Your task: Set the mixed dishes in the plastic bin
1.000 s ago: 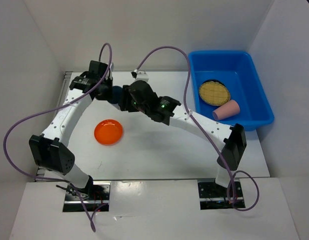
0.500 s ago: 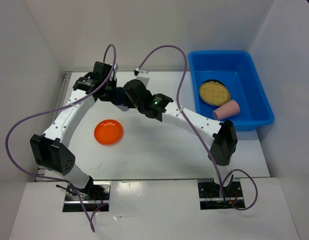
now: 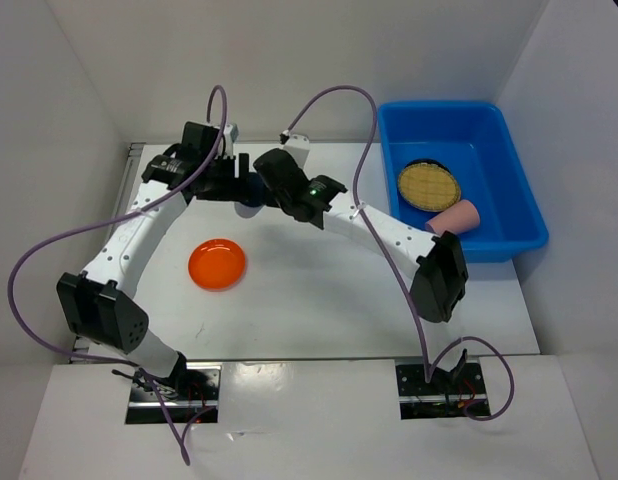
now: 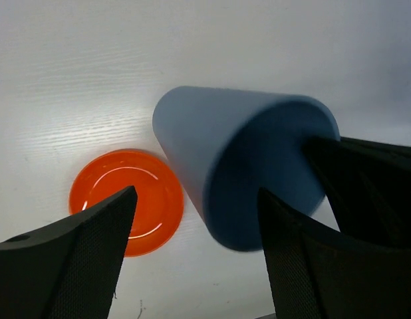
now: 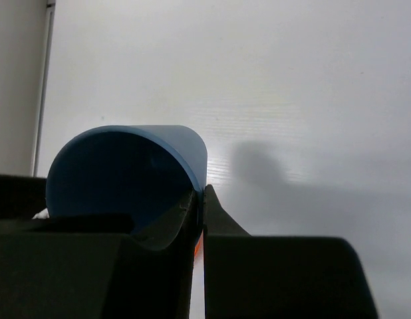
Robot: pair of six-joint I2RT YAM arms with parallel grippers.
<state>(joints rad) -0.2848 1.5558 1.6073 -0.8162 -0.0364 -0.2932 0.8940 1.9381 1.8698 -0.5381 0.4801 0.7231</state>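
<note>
The blue cup (image 4: 239,173) hangs tilted, mouth up, above the table (image 3: 319,300), well apart from the plastic bin (image 3: 519,215), my right pincer (image 5: 200,199) clenched on a thin strip of its rim and my left pincer (image 4: 195,199) spread wide either side of it. I judge that pinch fragile: a quick swing to the bin, or my left pincer brushing past, could twist the cup loose.

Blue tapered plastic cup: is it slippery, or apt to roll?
Probably light and stiff: the right gripper holds the blue tapered plastic cup by its rim alone. Its smooth wall may slip. On its side, it would likely roll in a curve.
</note>
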